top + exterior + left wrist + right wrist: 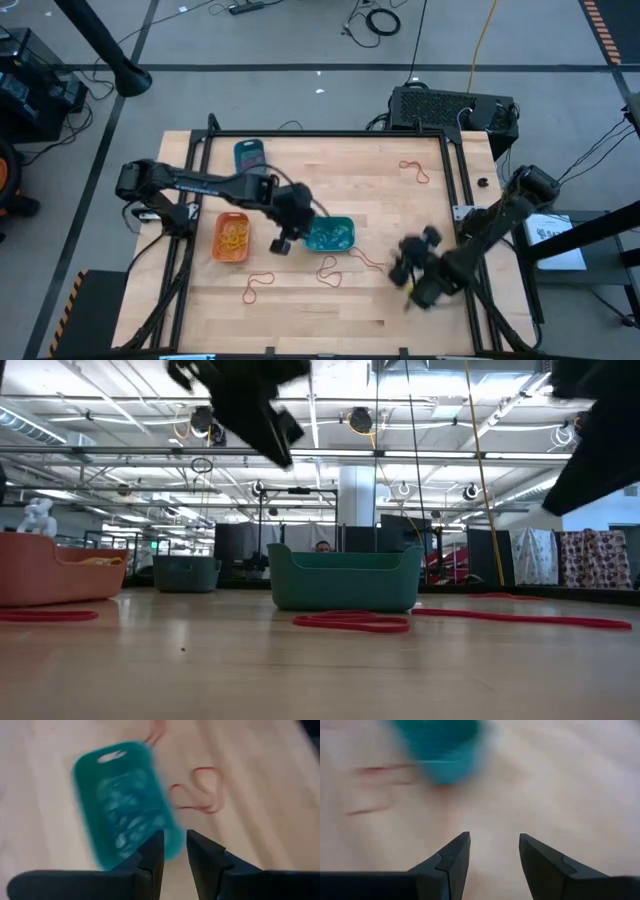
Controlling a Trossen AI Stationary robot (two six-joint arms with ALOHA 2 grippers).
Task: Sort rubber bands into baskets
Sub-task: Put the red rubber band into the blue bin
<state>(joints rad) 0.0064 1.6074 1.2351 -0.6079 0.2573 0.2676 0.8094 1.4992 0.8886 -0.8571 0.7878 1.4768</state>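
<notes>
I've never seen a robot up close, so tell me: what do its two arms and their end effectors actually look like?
Both arms are dark, nearly black, built of slim jointed segments with bulkier round joints. The left end effector ends in two flat, wedge-shaped black fingers that taper to tips; the right end effector has the same pair. The left arm carries a pale marking along its long segment.

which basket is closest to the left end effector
The teal basket: the left end effector hangs at its edge, with the orange basket farther and the blue basket farthest.

Table (380, 290) pale wood, smooth; baskets (330, 236) matt plastic.
</notes>
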